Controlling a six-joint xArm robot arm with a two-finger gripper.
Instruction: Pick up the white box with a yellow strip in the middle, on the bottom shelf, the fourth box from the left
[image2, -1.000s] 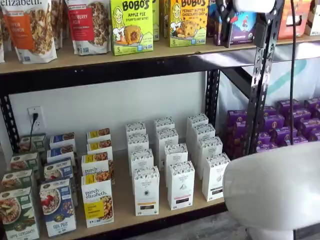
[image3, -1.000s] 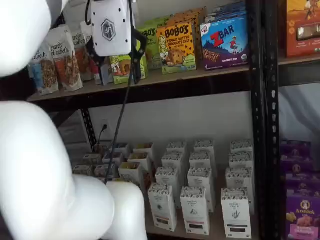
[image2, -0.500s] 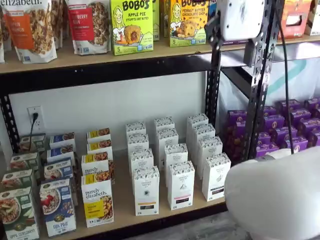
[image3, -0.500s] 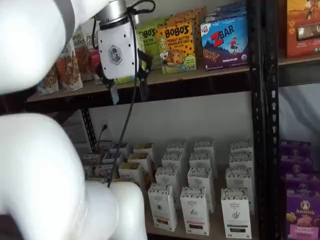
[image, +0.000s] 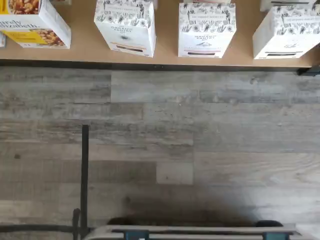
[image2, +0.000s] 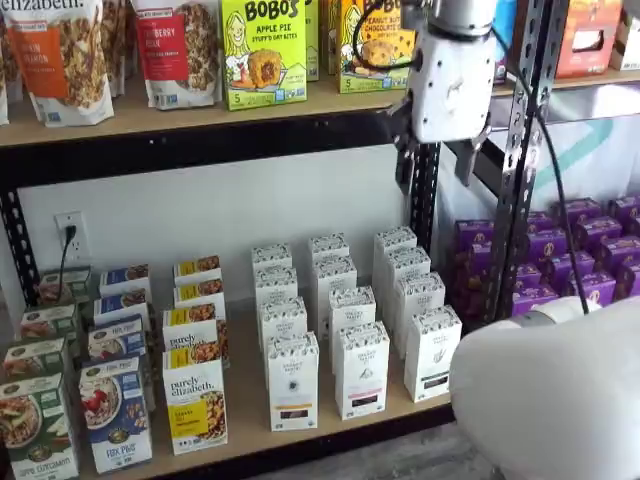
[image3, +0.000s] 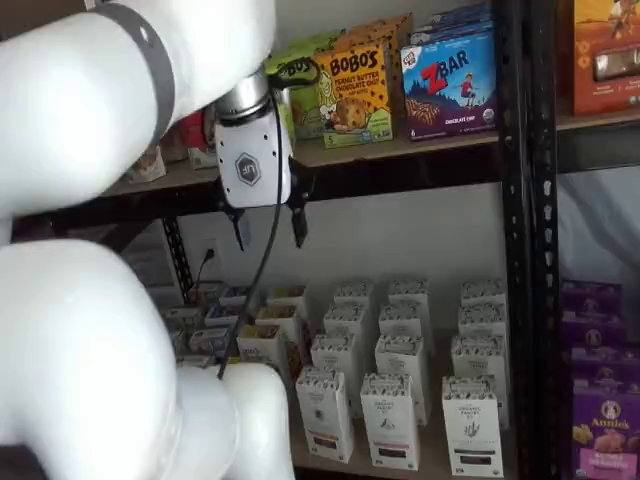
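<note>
White box (image2: 293, 382), front of bottom shelf (image2: 250, 400); your gripper (image3: 270, 227) hangs high above, fingers apart. Risk: identical neighbouring cartons invite a wrong pick.

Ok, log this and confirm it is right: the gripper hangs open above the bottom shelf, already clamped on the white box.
Not clamped. In both shelf views the gripper hangs open and empty, high above the bottom shelf, apart from the white box, which stands untouched in the front row.

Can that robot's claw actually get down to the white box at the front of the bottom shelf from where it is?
Probably yes. The gripper hangs high, jaws apart, with open air down to the white box. It stands in the front row; neighbours are close on both sides.
</note>
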